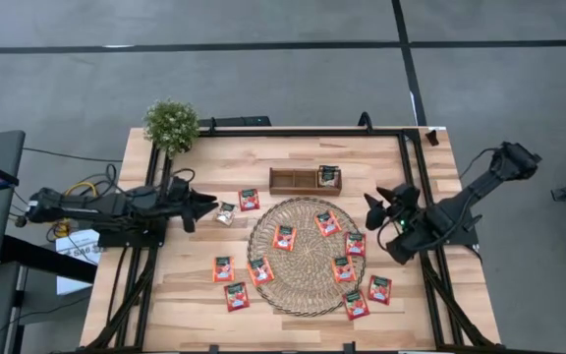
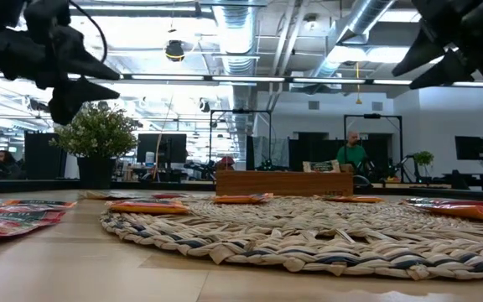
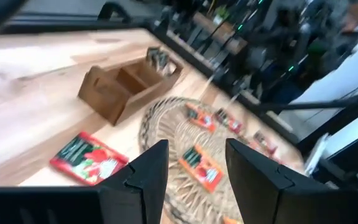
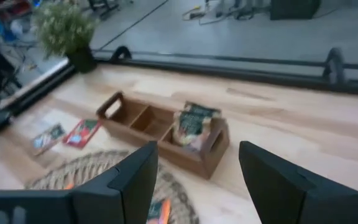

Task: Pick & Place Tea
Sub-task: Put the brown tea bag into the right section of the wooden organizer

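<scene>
Tabletop [image 1: 293,310] of pale, planked butcher-block wood fills the overhead view, framed by black metal rails. At its centre lies a round woven straw mat [image 1: 306,285], coiled in thick braided rings with darker flecks.

Behind the mat sits a small brown wooden tray [image 1: 293,181], a long low box split into compartments, its long axis running across the tabletop. Two dark green-and-white sachets stand tilted in its right-end compartment.

Small, flat, square red-orange tea sachets [image 1: 284,237] with green-and-white labels lie scattered face up, each turned at its own slight angle. Five rest on the mat. Two lie on bare wood just left of it, and another sits on the wood at its front right edge. One is near the tray's left end [image 1: 250,200], with a silvery-white sachet [image 1: 225,213] just beside it. One more lies at the front right, off the mat.

A small potted plant [image 1: 172,125] with bushy green leaves stands at the back left corner.

The left gripper [image 1: 208,206] hangs above the tabletop just left of the silvery sachet, its dark fingers spread apart and holding nothing. The right gripper [image 1: 376,205] hovers above the mat's right edge, fingers spread wide and empty.
</scene>
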